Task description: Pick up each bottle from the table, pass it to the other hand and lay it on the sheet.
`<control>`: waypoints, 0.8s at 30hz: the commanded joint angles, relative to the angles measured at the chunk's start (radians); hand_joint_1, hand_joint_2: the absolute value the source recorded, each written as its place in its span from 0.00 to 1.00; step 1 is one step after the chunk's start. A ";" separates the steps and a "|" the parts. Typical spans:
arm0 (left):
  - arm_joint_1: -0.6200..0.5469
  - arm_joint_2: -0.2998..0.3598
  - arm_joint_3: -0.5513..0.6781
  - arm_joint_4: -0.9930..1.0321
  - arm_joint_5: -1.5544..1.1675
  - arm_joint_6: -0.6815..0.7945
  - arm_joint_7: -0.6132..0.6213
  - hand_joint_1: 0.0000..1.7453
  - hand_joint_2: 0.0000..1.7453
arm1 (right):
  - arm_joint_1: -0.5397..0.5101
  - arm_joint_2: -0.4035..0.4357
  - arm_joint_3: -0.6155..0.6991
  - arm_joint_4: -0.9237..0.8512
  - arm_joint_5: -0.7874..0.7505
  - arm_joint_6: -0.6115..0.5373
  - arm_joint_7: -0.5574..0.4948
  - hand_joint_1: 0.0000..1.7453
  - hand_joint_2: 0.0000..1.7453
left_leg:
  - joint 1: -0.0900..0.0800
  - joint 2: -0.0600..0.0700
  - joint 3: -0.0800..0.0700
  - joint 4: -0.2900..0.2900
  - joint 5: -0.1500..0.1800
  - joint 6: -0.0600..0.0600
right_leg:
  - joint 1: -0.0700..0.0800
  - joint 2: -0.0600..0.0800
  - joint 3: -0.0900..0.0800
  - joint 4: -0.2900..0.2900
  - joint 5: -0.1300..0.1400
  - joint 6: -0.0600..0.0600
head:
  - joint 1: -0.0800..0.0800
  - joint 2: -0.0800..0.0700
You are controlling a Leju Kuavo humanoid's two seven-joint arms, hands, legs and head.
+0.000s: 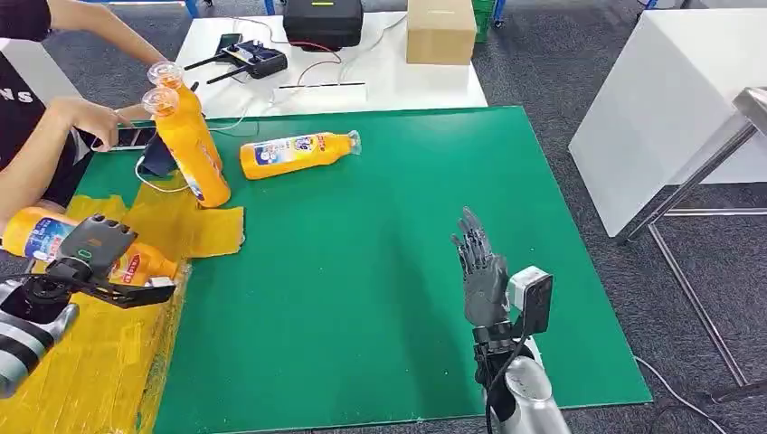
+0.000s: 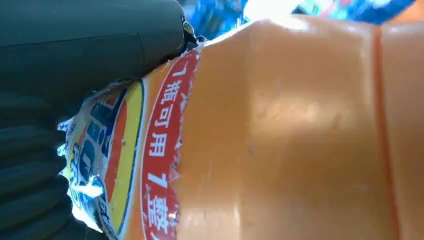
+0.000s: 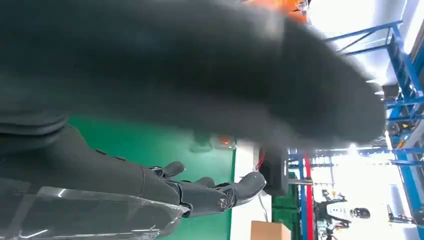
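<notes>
The left hand (image 1: pixel 95 249) grips an orange bottle (image 1: pixel 41 233) lying on its side over the yellow sheet (image 1: pixel 108 353) at the left edge of the green counter (image 1: pixel 380 253). In the left wrist view, the bottle's orange body and torn printed label (image 2: pixel 150 165) press against the hand's dark fingers (image 2: pixel 30 200). The right hand (image 1: pixel 479 267) is released and holds nothing, fingers straight and apart, raised above the counter on the right. Two more orange bottles (image 1: pixel 190 145) stand upright, touching each other, near the far left corner beside the sheet's far end. A fourth orange bottle (image 1: pixel 294 154) lies on its side on the green surface just right of them. A person's hand (image 1: pixel 90 117) rests at the far left edge, near the upright bottles. Behind the counter, a white table (image 1: pixel 380 72) carries a cardboard box (image 1: pixel 440 32) and a black case (image 1: pixel 323 23).
</notes>
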 commanded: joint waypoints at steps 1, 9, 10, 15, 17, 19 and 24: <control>-0.067 -0.179 0.161 0.319 0.194 -0.059 -0.102 1.00 1.00 | -0.023 0.007 -0.043 0.037 0.024 -0.020 0.014 0.00 1.00 | 0.001 -0.003 0.005 -0.001 0.000 -0.001 | 0.001 -0.004 0.006 -0.002 -0.001 0.000 | -0.001 0.000; 0.001 -0.253 0.262 0.313 0.325 -0.058 -0.166 1.00 1.00 | -0.022 0.009 -0.044 0.036 0.031 -0.025 0.019 0.00 1.00 | -0.002 -0.003 0.005 -0.002 0.000 0.000 | -0.002 -0.003 0.006 -0.001 -0.001 0.000 | 0.000 0.000; 0.014 -0.274 0.307 0.297 0.380 -0.051 -0.188 0.84 1.00 | -0.026 0.008 -0.037 0.036 0.042 -0.035 0.021 0.00 1.00 | -0.001 -0.004 0.007 -0.002 -0.001 -0.001 | -0.002 -0.004 0.008 -0.002 -0.002 0.000 | -0.001 0.000; 0.076 -0.342 0.398 0.214 0.556 -0.086 -0.278 1.00 1.00 | -0.037 0.008 -0.023 0.045 0.050 -0.044 0.023 0.00 1.00 | -0.002 -0.005 0.006 -0.002 0.000 -0.001 | -0.003 -0.006 0.008 -0.003 0.000 0.000 | -0.001 0.000; 0.093 -0.356 0.415 0.186 0.608 -0.107 -0.293 1.00 1.00 | -0.041 0.009 -0.019 0.054 0.049 -0.044 0.024 0.00 1.00 | -0.002 -0.005 0.007 -0.003 0.000 -0.001 | -0.003 -0.006 0.009 -0.003 -0.001 0.000 | 0.000 0.000; 0.105 -0.362 0.417 0.171 0.636 -0.122 -0.303 1.00 1.00 | -0.045 0.010 -0.017 0.061 0.049 -0.045 0.024 0.00 1.00 | -0.002 -0.006 0.009 -0.002 0.000 -0.001 | -0.002 -0.007 0.011 -0.003 -0.001 0.000 | -0.001 0.000; 0.106 -0.360 0.417 0.171 0.638 -0.122 -0.304 1.00 1.00 | -0.046 0.010 -0.017 0.061 0.049 -0.045 0.025 0.00 1.00 | -0.002 -0.007 0.011 -0.002 0.001 -0.001 | -0.003 -0.007 0.015 -0.003 0.000 0.000 | -0.001 0.000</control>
